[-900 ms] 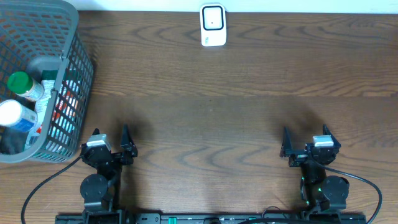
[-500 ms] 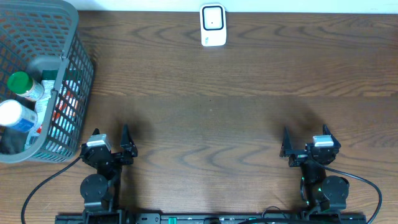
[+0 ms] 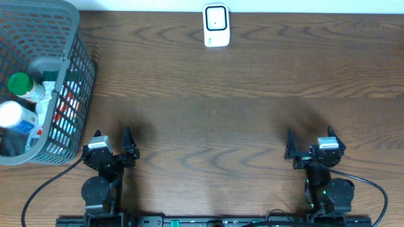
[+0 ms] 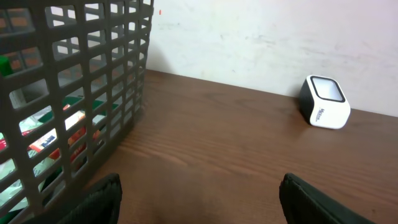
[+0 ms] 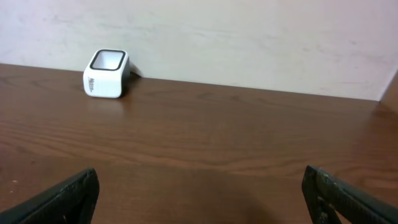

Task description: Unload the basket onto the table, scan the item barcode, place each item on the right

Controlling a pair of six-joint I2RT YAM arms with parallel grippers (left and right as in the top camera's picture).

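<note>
Likely light, stiff and slick, the green-capped plastic bottle [image 3: 21, 84] stands in the grey mesh basket [image 3: 77, 44]; best taken around its body. The left gripper [image 3: 112, 133] and right gripper [image 3: 310, 133] gape, empty.

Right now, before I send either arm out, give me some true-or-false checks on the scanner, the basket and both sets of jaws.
The scanner stands at the far edge of the table. True.
The basket sits on the right arm's side. False: it is on the left arm's side.
The left jaws grip a bottle. False: they are open and empty.
A green-capped bottle is in the basket. True.
The right jaws are open and hold nothing. True.
An item lies right in front of the scanner. False: only bare wood shows there.
</note>
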